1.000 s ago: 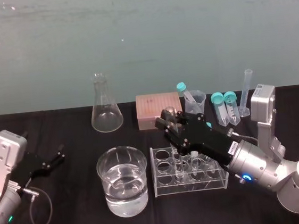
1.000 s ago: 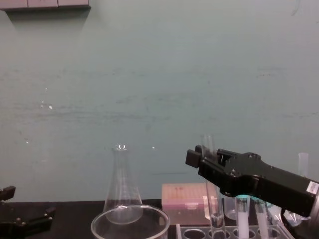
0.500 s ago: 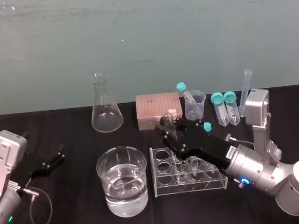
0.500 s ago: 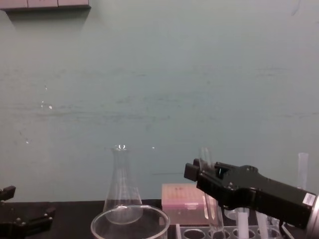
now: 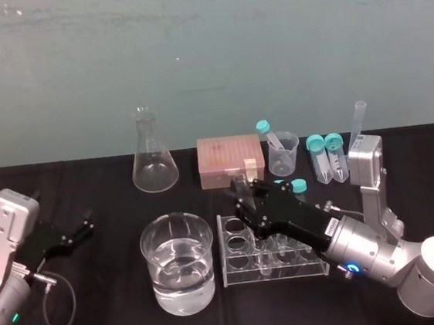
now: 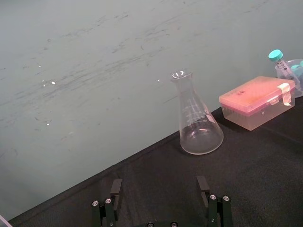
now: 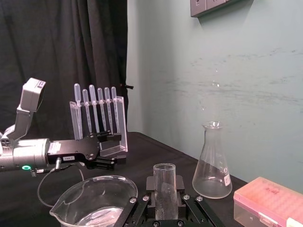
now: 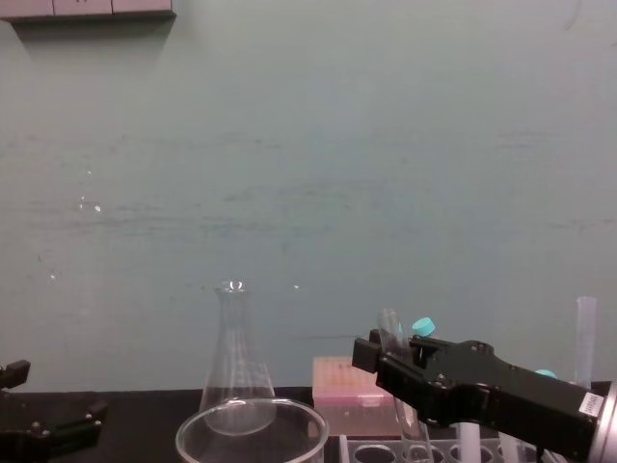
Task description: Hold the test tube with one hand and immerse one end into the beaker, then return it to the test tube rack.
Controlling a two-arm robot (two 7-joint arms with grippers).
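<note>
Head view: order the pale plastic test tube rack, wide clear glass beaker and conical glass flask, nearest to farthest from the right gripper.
1. Test tube rack, directly beneath the right gripper.
2. Beaker, left of the rack.
3. Flask, far back left.

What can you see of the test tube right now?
The test tube is a slim clear glass tube with an open, slightly flared top and no cap, and it looks empty. It is clamped near its upper part between the fingers of the right gripper. In the chest view it leans slightly. Its lower part runs down into the test tube rack, though I cannot tell whether the bottom is seated.
</note>
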